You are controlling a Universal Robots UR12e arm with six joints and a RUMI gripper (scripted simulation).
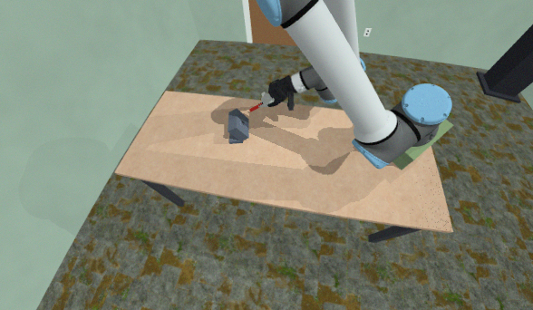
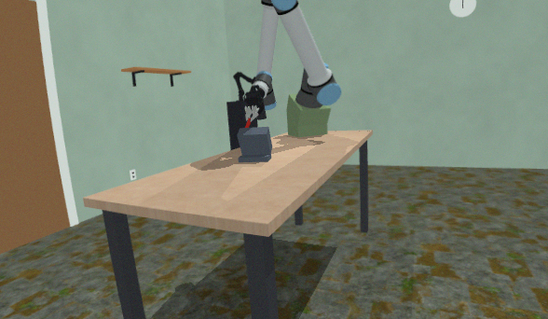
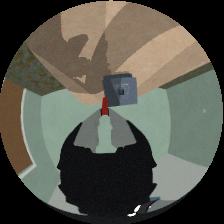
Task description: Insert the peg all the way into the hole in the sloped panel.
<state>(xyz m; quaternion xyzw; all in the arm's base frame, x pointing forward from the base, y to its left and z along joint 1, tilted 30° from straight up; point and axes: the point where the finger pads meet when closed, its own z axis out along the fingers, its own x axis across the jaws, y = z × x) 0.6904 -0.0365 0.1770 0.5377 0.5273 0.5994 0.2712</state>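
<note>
A thin red peg point(image 1: 256, 107) point(image 2: 248, 123) point(image 3: 105, 106) is held between the fingers of my gripper point(image 1: 264, 99) point(image 2: 252, 114) point(image 3: 105, 113), which is shut on it. The peg points down at a slant toward a grey block with a sloped panel point(image 1: 237, 125) point(image 2: 254, 144) point(image 3: 120, 91) standing on the wooden table point(image 1: 281, 176) point(image 2: 219, 195). A small dark hole point(image 3: 120, 91) shows in the panel's face in the wrist view. The peg's tip is just off the panel's upper edge, to the side of the hole. I cannot tell whether it touches the panel.
The arm's base stands on a green block point(image 1: 419, 150) point(image 2: 305, 120) at the table's far corner. A dark stand point(image 2: 233, 125) rises behind the grey block. A dark post point(image 1: 509, 73) stands on the floor to the right.
</note>
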